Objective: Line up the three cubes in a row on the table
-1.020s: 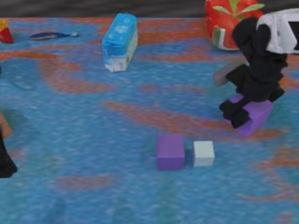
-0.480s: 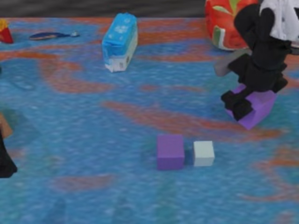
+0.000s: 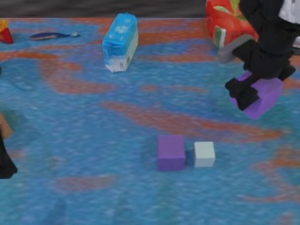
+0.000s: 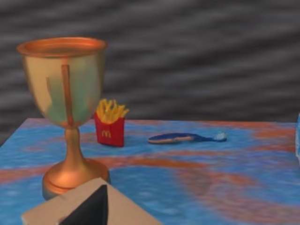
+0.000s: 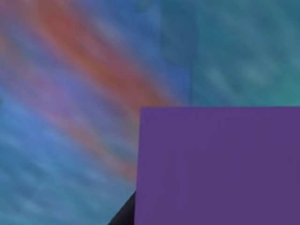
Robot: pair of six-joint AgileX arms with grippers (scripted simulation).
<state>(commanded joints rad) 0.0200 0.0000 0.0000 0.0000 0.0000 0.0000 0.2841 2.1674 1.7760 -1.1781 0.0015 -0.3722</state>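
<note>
Lifted higher and farther right than a second ago, the large purple cube (image 3: 265,96) rides clamped in my right gripper (image 3: 253,91). Nearer, the smaller purple cube (image 3: 170,152) and grey-white cube (image 3: 204,153) sit side by side (rigid, probably light; flat faces suit pinching).

The right arm (image 3: 269,42) is built of blocky matte-black segments, with a white shell on its upper link at the frame's corner and a flat grey bar jutting from its side. Its gripper (image 3: 251,91) ends in chunky black jaws. The left arm (image 3: 5,161) shows only as a black lump with a tan edge, perhaps a casing.
</note>
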